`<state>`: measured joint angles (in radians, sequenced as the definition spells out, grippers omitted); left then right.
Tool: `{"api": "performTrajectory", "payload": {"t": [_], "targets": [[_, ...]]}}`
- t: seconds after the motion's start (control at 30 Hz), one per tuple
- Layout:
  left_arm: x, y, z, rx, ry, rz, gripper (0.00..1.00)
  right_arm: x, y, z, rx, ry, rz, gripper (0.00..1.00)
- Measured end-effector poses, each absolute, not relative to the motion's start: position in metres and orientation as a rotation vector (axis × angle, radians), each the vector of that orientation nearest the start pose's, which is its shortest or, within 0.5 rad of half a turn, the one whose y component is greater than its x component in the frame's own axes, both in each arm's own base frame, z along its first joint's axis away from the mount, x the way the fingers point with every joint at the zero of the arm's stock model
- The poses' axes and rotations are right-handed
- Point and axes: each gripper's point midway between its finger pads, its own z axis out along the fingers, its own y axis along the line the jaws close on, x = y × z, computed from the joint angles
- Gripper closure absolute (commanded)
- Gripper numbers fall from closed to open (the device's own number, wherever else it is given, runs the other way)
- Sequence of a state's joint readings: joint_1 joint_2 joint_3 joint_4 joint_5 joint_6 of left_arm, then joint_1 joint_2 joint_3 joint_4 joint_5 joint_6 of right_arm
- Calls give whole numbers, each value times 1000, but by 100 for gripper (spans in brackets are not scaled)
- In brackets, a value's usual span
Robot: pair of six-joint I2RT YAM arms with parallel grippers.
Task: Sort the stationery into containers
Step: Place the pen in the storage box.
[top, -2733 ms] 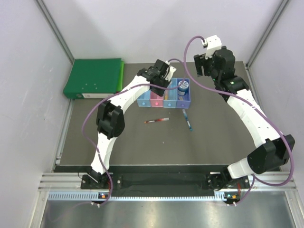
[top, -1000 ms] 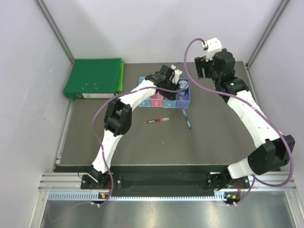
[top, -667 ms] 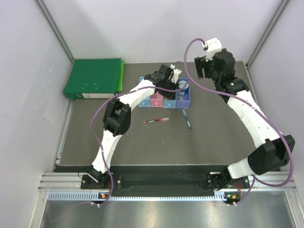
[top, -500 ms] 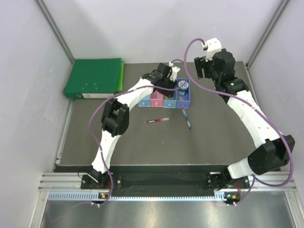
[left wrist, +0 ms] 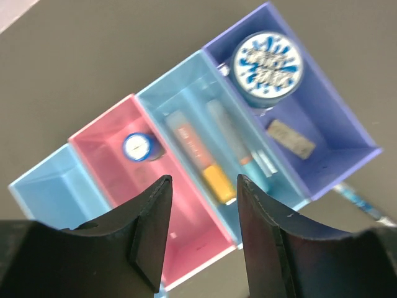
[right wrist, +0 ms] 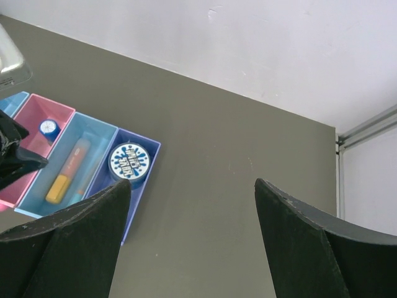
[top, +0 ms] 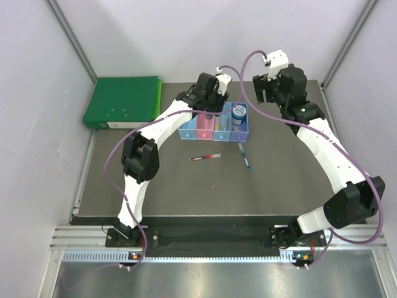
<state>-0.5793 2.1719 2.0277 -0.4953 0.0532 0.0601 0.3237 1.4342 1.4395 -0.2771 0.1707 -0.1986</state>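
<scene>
The four joined bins (top: 214, 132) stand at the back middle of the table. In the left wrist view the pink bin (left wrist: 186, 230) holds a small blue-white bottle (left wrist: 138, 147). The light blue bin beside it holds an orange-pink marker (left wrist: 198, 155) and another pen. The purple bin (left wrist: 338, 124) holds the round blue jar (left wrist: 268, 60) and a pale block (left wrist: 291, 138). A red-blue pen (top: 205, 158) and a dark blue pen (top: 245, 156) lie on the table in front of the bins. My left gripper (left wrist: 203, 181) is open and empty above the bins. My right gripper (right wrist: 192, 182) is open and empty, high to their right.
A big green binder (top: 124, 101) lies at the back left corner. White walls and metal frame posts close in the table on three sides. The left arm arches over the table's left half, and the right arm runs along the right side.
My left gripper has moved left, from above the purple and right light blue bins to above the pink bin. The right arm and both loose pens have not moved.
</scene>
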Motion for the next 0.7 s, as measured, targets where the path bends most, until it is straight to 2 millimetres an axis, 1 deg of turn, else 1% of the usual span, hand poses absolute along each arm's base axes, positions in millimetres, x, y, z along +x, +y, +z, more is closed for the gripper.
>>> {"api": "performTrajectory", "payload": {"t": [0.07,0.13,0.17,0.2,0.27,0.37,0.43,0.7], "targets": [[496,-323,170,732,2110,-298,50,443,109,331,-360,1804,-67,19],[497,-313,162,733,2127,-260,51,443,109,331,-361,1803,-66,19],[497,-306,155,736,2141,-239,56,443,109,331,-362,1803,-65,19],[498,-300,148,734,2157,-218,63,443,110,331,-363,1803,-64,19],[497,-288,135,738,2190,-183,63,443,110,331,-364,1803,-62,19],[499,-275,128,737,2210,-140,63,443,110,331,-365,1803,-61,19],[501,-272,128,733,2208,-129,65,443,110,331,-366,1803,-59,19],[501,-273,123,743,2214,-127,64,443,111,331,-366,1803,-59,19]]}}
